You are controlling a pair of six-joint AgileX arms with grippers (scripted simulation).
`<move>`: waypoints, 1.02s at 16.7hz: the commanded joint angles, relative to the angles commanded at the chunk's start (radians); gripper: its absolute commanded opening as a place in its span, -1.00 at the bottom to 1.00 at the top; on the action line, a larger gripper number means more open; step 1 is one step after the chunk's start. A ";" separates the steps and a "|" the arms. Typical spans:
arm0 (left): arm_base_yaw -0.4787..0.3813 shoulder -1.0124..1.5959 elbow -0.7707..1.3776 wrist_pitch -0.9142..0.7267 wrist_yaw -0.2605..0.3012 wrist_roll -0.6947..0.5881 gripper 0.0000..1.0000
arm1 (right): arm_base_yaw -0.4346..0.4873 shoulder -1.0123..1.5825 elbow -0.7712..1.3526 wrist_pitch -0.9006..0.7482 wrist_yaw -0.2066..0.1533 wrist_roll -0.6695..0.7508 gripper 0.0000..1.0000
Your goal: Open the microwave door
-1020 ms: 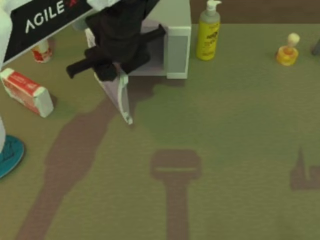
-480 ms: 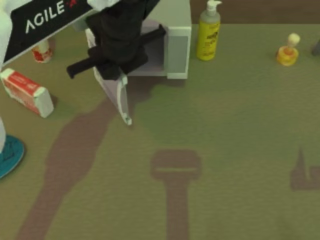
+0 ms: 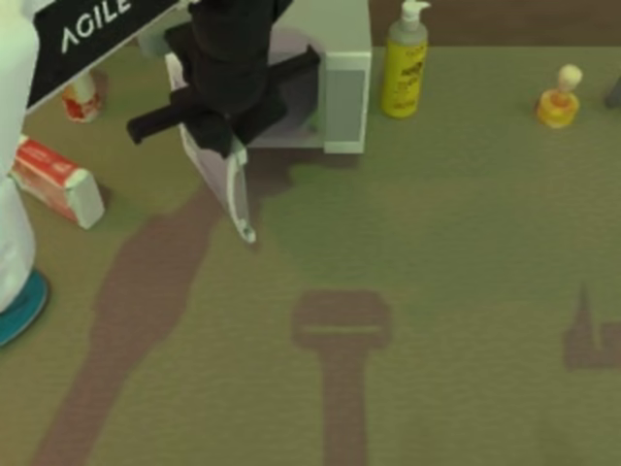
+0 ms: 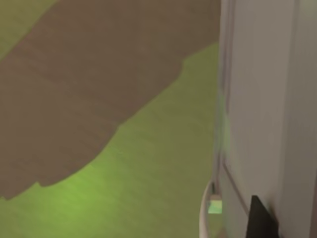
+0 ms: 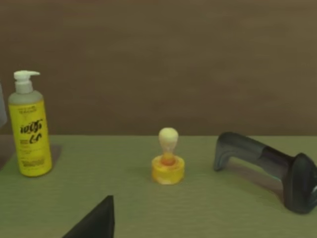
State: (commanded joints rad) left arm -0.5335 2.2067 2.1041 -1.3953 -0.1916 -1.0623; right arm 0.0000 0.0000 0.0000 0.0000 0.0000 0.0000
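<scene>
Top view looks straight down; left wrist hugs the microwave door (image 4: 257,99); right wrist faces the back wall.

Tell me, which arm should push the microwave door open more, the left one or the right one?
Probably the left. Its end effector is already at the microwave door, which stands swung well out from the microwave. The right arm is not in the top view; its camera faces the little yellow stamp, away from the door.

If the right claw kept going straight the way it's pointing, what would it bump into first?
Probably the little yellow stamp, which stands almost straight ahead of the right claw in its wrist view. The table between them looks free. The yellow pump bottle and the dark scanner stand off to the sides, though depth is hard to judge.
</scene>
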 joint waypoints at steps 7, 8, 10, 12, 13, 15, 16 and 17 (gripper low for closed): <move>0.050 0.104 0.249 -0.201 0.146 0.044 -1.00 | 0.000 0.000 0.000 0.000 0.000 0.000 1.00; 0.055 0.115 0.276 -0.224 0.163 0.050 -1.00 | 0.000 0.000 0.000 0.000 0.000 0.000 1.00; 0.063 0.131 0.317 -0.256 0.187 0.058 -1.00 | 0.000 0.000 0.000 0.000 0.000 0.000 1.00; 0.065 0.137 0.332 -0.268 0.196 0.061 -1.00 | 0.000 0.000 0.000 0.000 0.000 0.000 1.00; 0.065 0.137 0.332 -0.268 0.196 0.061 -1.00 | 0.000 0.000 0.000 0.000 0.000 0.000 1.00; 0.065 0.137 0.332 -0.268 0.196 0.061 -1.00 | 0.000 0.000 0.000 0.000 0.000 0.000 1.00; 0.059 0.142 0.333 -0.263 0.195 0.060 -1.00 | 0.000 0.000 0.000 0.000 0.000 0.000 1.00; 0.061 0.141 0.330 -0.260 0.196 0.060 -1.00 | 0.000 0.000 0.000 0.000 0.000 0.000 1.00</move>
State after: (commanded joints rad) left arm -0.4729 2.3474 2.4337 -1.6557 0.0039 -1.0027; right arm 0.0000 0.0000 0.0000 0.0000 0.0000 0.0000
